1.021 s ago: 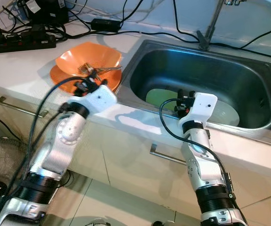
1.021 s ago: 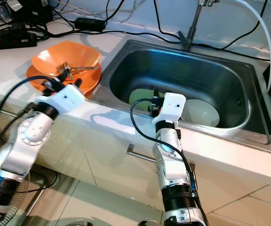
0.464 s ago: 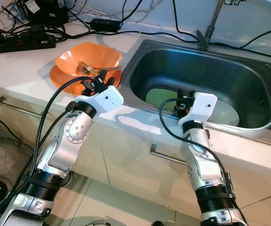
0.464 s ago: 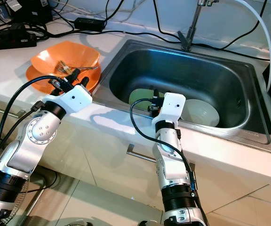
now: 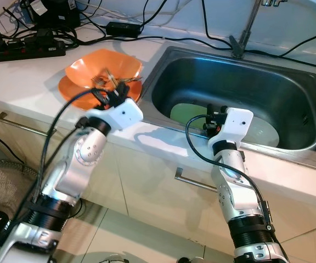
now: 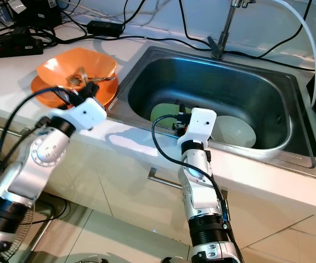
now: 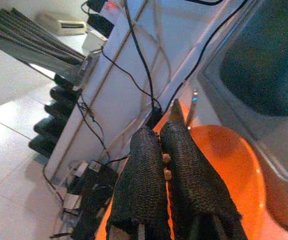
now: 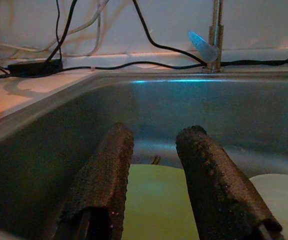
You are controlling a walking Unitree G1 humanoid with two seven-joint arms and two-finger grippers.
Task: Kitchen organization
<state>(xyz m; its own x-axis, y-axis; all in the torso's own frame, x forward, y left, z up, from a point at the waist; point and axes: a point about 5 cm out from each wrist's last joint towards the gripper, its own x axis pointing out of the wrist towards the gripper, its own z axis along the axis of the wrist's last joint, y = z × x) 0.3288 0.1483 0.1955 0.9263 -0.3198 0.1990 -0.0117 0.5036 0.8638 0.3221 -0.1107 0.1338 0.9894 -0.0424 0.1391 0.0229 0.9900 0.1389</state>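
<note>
orange bowl point(image 5: 103, 68) holds forks point(image 5: 111, 80); sink point(image 5: 289, 107) holds two plates point(image 6: 232, 131).

Bright indoor light, dim sink, soft focus

Sink point(image 5: 289, 104) basin open above plates point(image 5: 267, 134), cables point(image 5: 147, 35) crowding counter rear

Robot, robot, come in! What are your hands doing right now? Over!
Left gripper shut on fork, over orange bowl. Right gripper open, at sink rim height above green plate. Nothing blocking.
</note>
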